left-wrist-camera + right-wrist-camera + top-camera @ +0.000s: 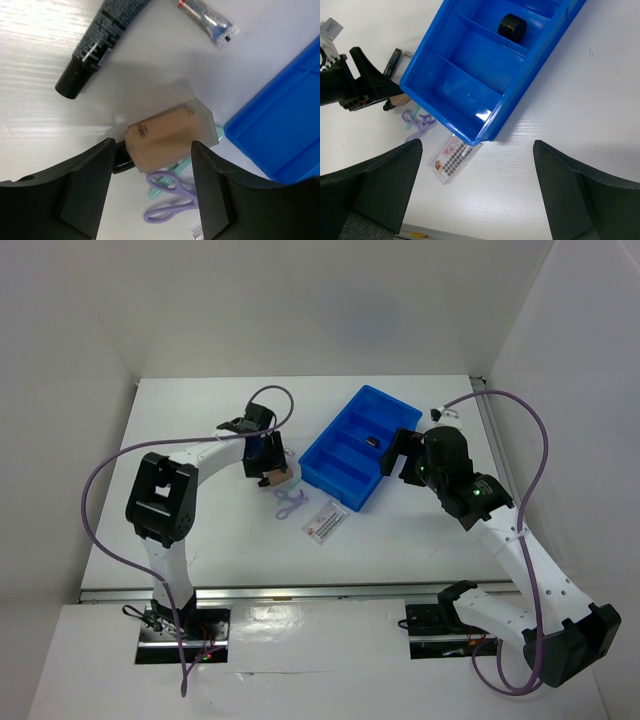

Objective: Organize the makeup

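Tray (345,455): lying angled on the table as the sorting bin, most compartments looking bare.
Right gripper (476,146): hovering over the tray's corner, jaws spread wide and empty, probably keeping out of the way.
Left gripper (152,145): straddling the bottle (170,132), jaws released, seemingly lining up a grasp.
Bottle: lying sideways on the table near the tray.
Looped tool (186,195): lying just beside the bottle.
Packet (449,160): lying outside, by the tray's corner.
Dark piece (512,26): sitting in one compartment.

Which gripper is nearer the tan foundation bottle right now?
Left. The left gripper sits right over the tan bottle, its jaws on either side of it. The right gripper hangs open at the blue tray, on the side away from the bottle.
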Robot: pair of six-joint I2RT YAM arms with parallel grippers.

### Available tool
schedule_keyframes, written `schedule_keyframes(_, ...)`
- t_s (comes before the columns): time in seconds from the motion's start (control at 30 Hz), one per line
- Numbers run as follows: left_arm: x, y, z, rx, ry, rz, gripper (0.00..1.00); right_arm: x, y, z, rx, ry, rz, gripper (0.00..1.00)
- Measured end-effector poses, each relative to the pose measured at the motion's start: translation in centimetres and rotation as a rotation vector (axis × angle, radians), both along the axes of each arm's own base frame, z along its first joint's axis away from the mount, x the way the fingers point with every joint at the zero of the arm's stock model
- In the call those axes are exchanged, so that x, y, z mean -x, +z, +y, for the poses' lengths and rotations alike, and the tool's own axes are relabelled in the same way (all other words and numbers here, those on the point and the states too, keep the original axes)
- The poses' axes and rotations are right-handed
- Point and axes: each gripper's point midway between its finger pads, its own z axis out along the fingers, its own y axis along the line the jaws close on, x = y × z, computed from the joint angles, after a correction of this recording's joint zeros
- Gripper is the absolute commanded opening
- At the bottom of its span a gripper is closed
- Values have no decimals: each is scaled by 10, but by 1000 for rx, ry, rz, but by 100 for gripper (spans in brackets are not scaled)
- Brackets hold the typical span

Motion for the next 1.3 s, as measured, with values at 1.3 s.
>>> schedule_keyframes(1.3, 12, -6, -1, -328, -332, -85, 90, -1, -4, 6, -17, 18, 11, 99)
